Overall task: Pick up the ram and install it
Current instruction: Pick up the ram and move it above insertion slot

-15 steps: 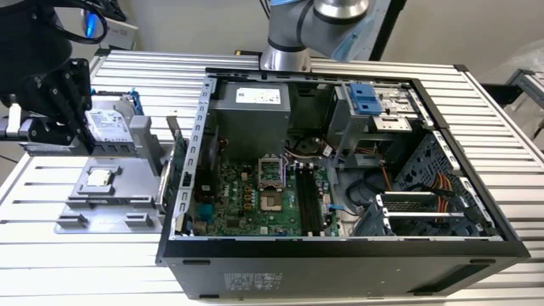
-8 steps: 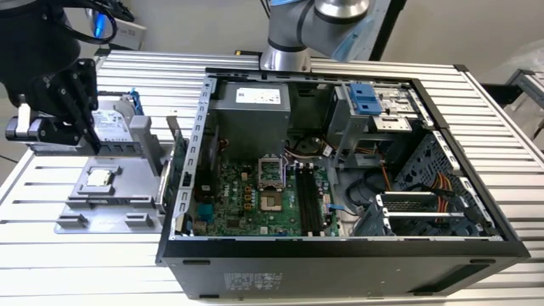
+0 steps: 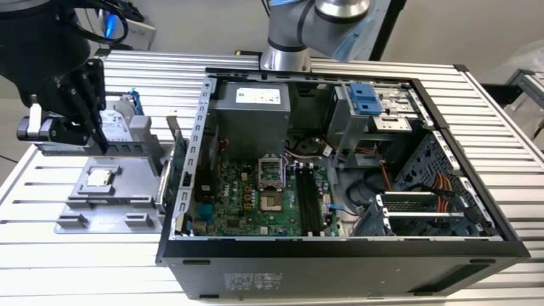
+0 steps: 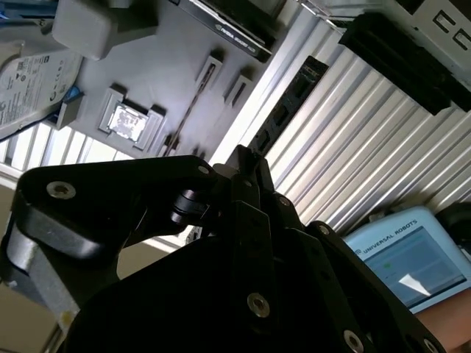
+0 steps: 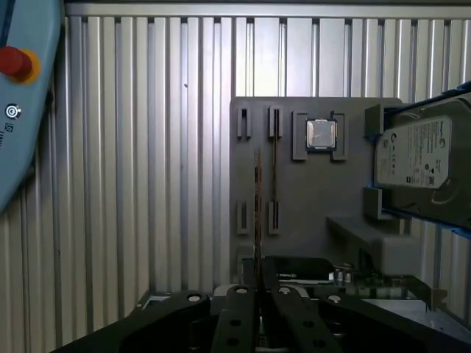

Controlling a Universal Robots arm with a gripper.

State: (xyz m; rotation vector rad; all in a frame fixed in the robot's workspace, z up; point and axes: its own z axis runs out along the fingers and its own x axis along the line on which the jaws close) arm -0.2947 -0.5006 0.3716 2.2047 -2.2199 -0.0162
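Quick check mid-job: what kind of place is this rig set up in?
Most likely a robotics lab bench for PC assembly: an open computer case on a ribbed aluminium table, a grey parts tray beside it, and a teach pendant. The gripper holds the ram.

The ram (image 5: 257, 213), a mere edge-on sliver, has both ends sticking out of the gripper (image 5: 257, 285).

We see the black linked claw (image 4: 246, 157) hanging over a grey slotted holder tray (image 4: 169, 73) on the ribbed silver metal worktop (image 4: 353, 147), a small square silver processor chip (image 4: 131, 121) seated in it.
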